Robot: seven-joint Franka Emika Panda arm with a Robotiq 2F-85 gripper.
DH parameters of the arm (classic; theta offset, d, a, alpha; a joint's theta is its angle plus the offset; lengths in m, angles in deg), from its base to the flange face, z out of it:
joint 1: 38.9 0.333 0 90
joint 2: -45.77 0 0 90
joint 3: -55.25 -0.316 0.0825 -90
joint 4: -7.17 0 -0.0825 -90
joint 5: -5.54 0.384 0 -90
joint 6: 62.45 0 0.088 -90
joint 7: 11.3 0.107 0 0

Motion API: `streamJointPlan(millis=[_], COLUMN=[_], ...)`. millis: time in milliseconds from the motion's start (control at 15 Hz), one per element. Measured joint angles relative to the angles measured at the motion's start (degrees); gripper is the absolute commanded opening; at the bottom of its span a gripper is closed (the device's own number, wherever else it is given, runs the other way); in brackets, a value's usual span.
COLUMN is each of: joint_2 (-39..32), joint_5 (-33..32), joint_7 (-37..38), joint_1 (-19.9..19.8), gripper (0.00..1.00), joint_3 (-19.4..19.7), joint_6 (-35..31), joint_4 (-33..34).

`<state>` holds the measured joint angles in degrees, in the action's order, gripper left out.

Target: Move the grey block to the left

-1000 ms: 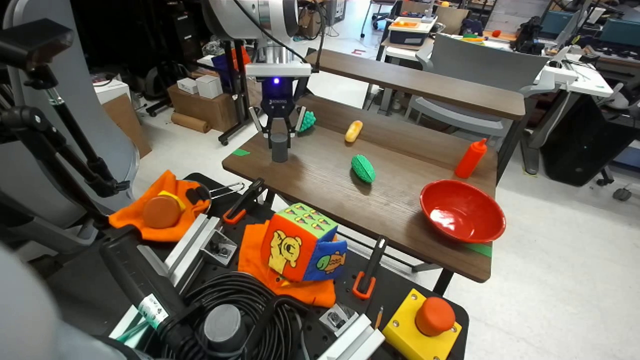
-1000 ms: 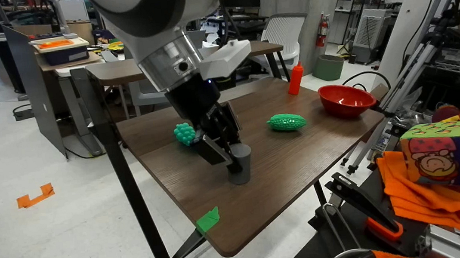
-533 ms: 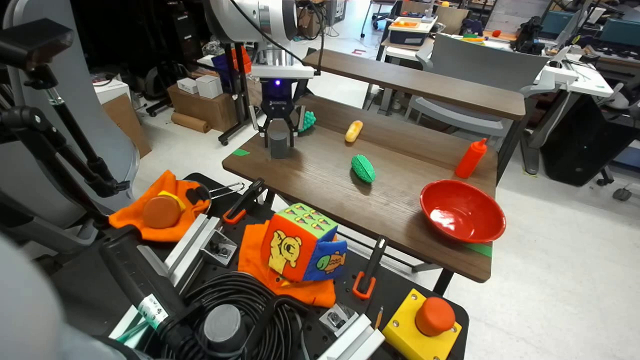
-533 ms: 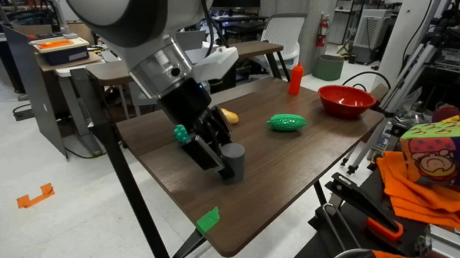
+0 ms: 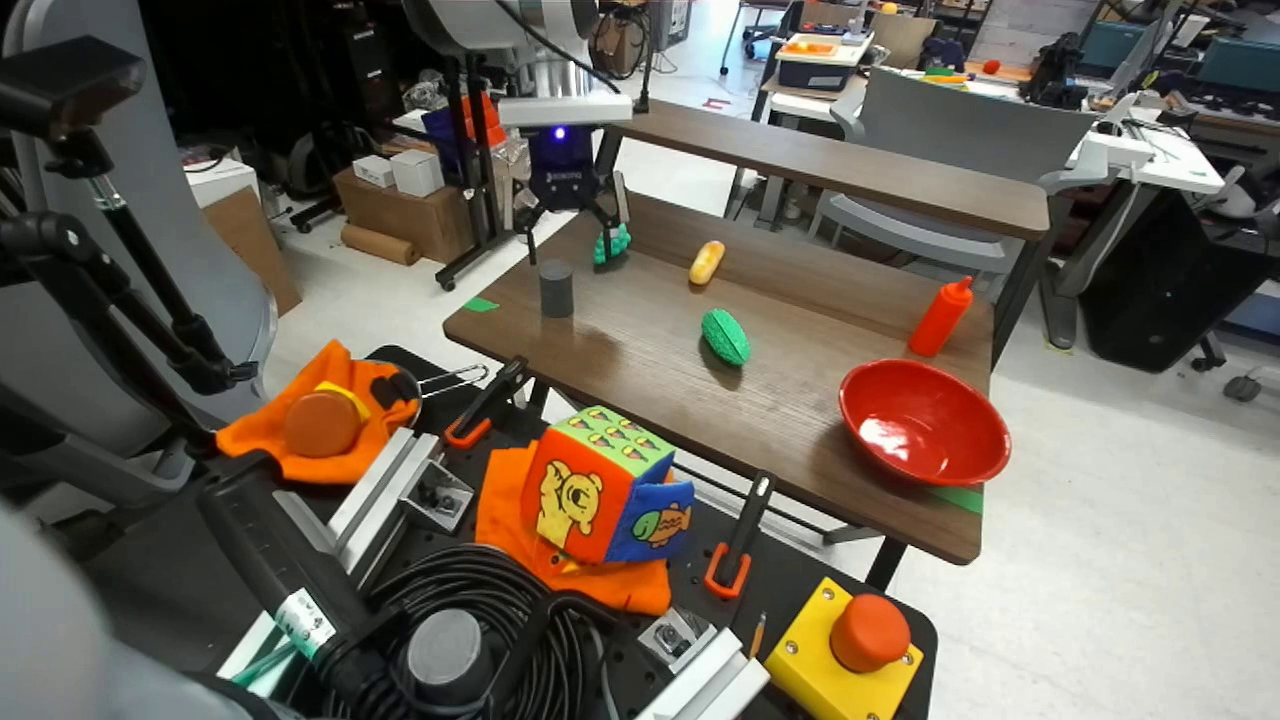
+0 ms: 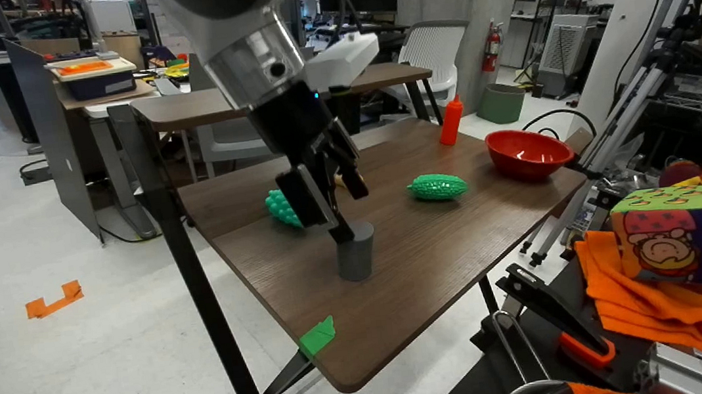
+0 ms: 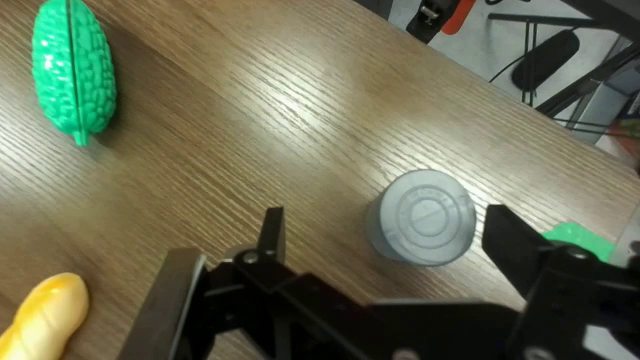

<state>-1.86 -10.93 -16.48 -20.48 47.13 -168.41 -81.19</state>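
The grey block (image 5: 556,290), a plain stubby cylinder, stands upright on the brown table (image 5: 650,330) near its end with the green tape, in both exterior views. From above, its round ringed top shows in the wrist view, where the grey block (image 7: 427,217) sits between my spread fingers, nearer the right-hand one. My gripper (image 5: 570,246) is open and raised over it, with the fingertips at or above the height of its top. One fingertip (image 6: 343,232) overlaps the block's upper edge in an exterior view; whether they touch I cannot tell.
A bumpy green piece (image 5: 612,243) lies behind the gripper, with a yellow piece (image 5: 707,262) and a ridged green piece (image 5: 726,337) farther along. At the far end stand a red bowl (image 5: 925,422) and a red bottle (image 5: 941,318). The table edge runs close to the block.
My gripper was around the block, which shifted slightly with it toward the table's taped end. Since then the jaws have spread and the gripper has risen, leaving the block standing.
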Motion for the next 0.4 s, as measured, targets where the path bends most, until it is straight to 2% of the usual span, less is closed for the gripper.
streamJointPlan(millis=[200, 400], joint_2=[9.0, 12.8], joint_5=[1.9, 2.6], joint_7=[3.3, 3.7], joint_1=[-1.6, -2.5], gripper=[1.00, 1.00], joint_3=[-0.1, -0.1], joint_6=[-3.8, -4.6], joint_4=[-7.9, -11.8])
